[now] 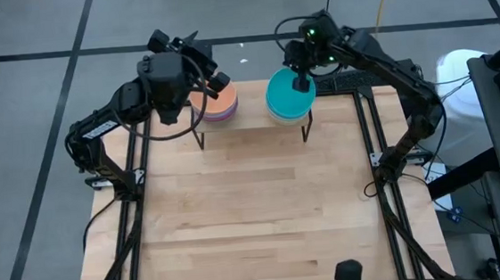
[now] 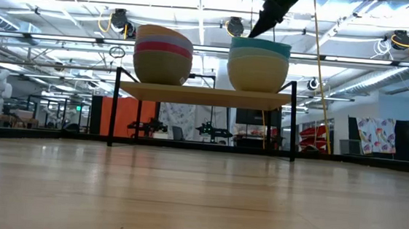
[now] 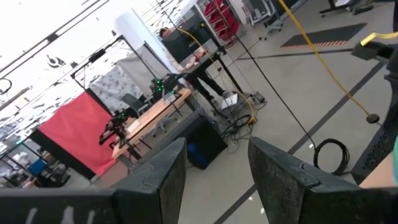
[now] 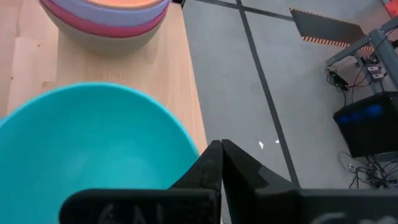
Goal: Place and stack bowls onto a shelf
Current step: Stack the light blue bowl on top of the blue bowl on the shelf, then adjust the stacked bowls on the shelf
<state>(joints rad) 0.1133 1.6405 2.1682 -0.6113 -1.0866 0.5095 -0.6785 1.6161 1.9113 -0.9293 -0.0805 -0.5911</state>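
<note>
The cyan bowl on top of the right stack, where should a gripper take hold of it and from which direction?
Grip the cyan bowl by its thin rim, coming down from above, one finger inside and one outside. It sits open side up, nested in the stack on the shelf, so its sides are mostly covered and only the rim stands free. The right gripper, fingers shut, hangs over its far edge.

two bowl stacks sit upright on the shelf (image 2: pixel 204 95): an orange-topped stack (image 2: pixel 163 54) and a cyan-topped stack (image 2: pixel 259 64).
</note>
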